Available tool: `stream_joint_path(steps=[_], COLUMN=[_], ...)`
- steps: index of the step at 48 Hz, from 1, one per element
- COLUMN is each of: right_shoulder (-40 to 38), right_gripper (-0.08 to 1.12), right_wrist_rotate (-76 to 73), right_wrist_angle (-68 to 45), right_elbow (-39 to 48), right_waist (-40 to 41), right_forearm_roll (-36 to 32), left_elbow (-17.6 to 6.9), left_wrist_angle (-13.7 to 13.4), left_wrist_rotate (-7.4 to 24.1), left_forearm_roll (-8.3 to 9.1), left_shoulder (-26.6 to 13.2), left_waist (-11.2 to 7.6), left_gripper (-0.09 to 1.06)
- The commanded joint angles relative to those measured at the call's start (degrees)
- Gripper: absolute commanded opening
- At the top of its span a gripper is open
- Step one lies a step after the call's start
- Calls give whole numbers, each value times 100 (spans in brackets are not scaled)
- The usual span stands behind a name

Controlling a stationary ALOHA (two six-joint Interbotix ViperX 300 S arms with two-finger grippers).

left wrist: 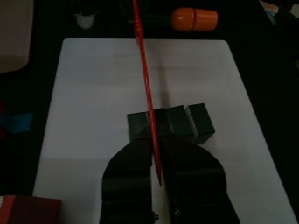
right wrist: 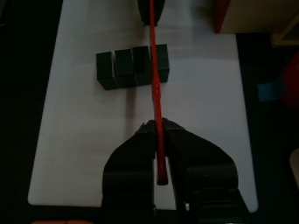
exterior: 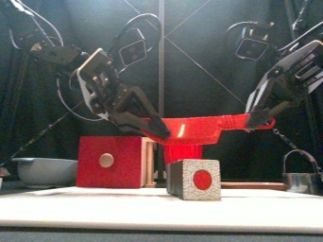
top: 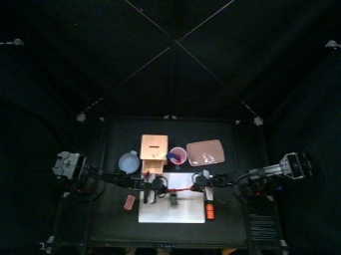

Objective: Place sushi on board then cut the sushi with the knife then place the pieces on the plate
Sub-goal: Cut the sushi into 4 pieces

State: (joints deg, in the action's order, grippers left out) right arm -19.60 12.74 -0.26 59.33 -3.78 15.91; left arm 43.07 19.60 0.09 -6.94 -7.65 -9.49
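The dark green sushi roll lies on the white cutting board. In the front view its end shows speckled white with a red centre. A red toy knife hangs level above the roll, crossing over it. My left gripper is shut on one end of the knife. My right gripper is shut on the other end. Both grippers hover over the board, apart from the roll.
Behind the board stand the wooden box, a red cup and the pink tray. The blue-grey bowl is at the left, the metal cutter at the right. An orange toy lies beside the board.
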Motion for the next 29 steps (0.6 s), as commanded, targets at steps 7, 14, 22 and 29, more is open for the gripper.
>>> stream_joint_path(steps=[7, 14, 22, 29], right_shoulder=[53, 316, 501, 519], right_gripper=[43, 43, 43, 43], right_wrist_rotate=[9, 9, 9, 9], right_wrist_angle=[-44, -44, -44, -44], right_elbow=[-97, -185, -264, -272], right_waist=[105, 105, 105, 105], right_forearm_roll=[-167, -220, -220, -229], left_elbow=[-18, -44, -44, -53], left_wrist_angle=[-272, -483, -501, -510], left_wrist_rotate=[0, 0, 0, 0], left_forearm_roll=[-18, -26, -26, -26], left_shoulder=[26, 26, 26, 18], left_waist=[-123, -123, -123, -158], left_gripper=[37, 37, 37, 37])
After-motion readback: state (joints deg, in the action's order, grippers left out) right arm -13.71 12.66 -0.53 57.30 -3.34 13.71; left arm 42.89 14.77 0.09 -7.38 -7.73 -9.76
